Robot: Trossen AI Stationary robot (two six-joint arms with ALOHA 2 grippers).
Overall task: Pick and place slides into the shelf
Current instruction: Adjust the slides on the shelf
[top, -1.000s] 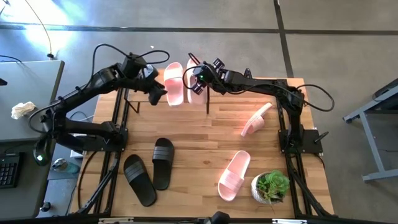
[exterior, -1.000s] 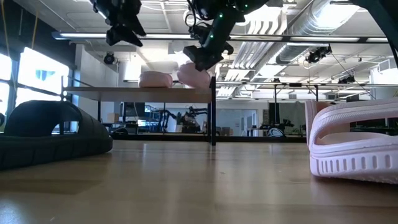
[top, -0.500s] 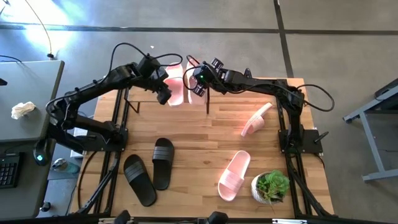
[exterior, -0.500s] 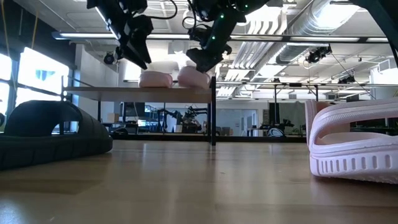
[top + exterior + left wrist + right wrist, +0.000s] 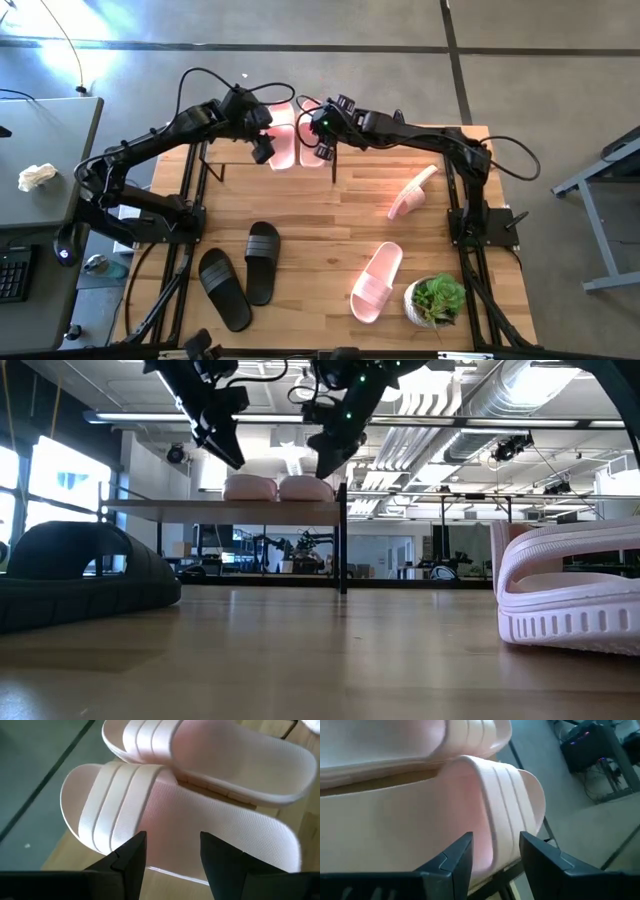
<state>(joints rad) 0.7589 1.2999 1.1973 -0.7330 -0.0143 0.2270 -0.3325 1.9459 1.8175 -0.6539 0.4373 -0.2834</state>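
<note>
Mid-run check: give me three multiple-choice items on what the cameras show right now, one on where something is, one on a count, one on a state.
1. Where does the potted plant stand?
A. On the shelf
B. On the table's near right corner
C. Between the black slides

2. How many pink slides lie on the shelf?
A. Two
B. None
C. Four

3. How are the two robot hands?
A. Both shut on slides
B. One carrying a black slide
C. Both open, holding nothing

Key: 1 B, it sits beside a pink slide there. 2 A, a pink pair rests side by side on top. 3 C, the left hand and right hand show gaps above the slides.
</note>
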